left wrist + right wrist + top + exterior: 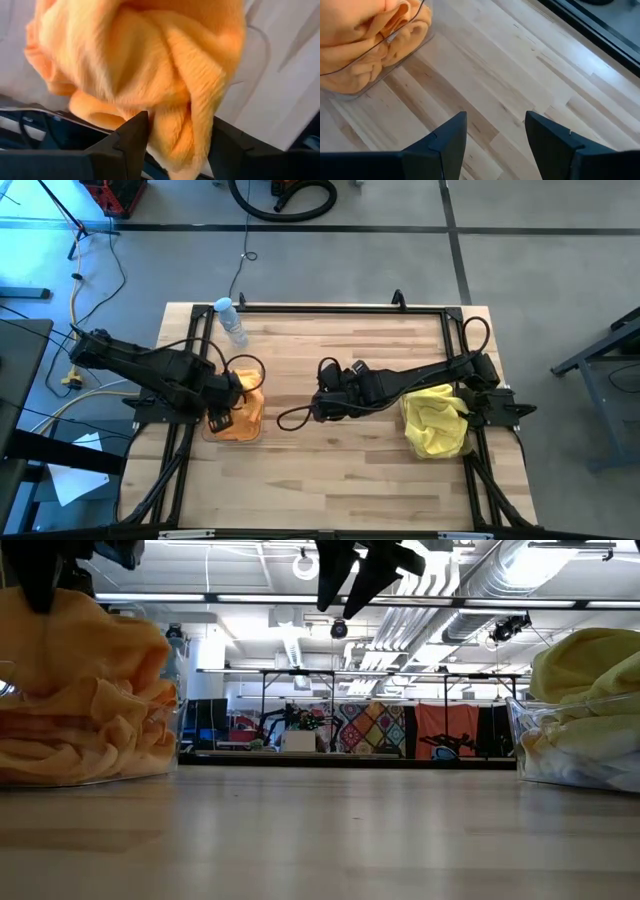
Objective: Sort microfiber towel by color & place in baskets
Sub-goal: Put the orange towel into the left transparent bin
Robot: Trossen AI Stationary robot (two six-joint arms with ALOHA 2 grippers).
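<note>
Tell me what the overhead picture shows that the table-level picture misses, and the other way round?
Only the overhead view shows both arms whole, the left hand over the orange towels, the right hand above bare wood at mid-table, a water bottle near the far edge, and cables on the floor. Only the table-level view shows the room behind: ceiling pipes, lights and a patterned quilt. Both show the orange towels heaped in one clear basket and the yellow towels in the other basket.
</note>
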